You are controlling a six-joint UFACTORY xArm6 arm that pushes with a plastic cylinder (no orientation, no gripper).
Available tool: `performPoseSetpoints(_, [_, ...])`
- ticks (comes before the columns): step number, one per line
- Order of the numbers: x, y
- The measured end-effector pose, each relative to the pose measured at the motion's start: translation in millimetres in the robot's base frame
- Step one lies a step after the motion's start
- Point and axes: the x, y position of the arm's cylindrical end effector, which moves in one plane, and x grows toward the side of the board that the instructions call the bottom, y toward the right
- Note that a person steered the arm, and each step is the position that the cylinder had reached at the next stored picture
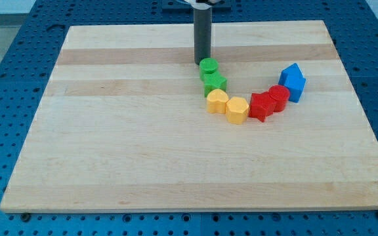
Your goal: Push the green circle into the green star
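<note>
So the green circle (pixel 209 65) sits up against the green star (pixel 214 82) just nearer, right of centre on the desk (pixel 110 151). My tip (pixel 202 62) touches the circle's far-left edge; it's a bare rod, no tool. Yellow blocks (pixel 227 105), red blocks (pixel 268 102) and two blue blocks (pixel 293 81) curve off right.

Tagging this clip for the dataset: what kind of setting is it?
Likely a robotics lab bench: a wooden board on a blue perforated table, my tip just behind the green circle, small coloured blocks clustered together.
</note>
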Motion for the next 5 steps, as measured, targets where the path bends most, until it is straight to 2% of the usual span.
performPoseSetpoints(5, [12.6, 2.9])
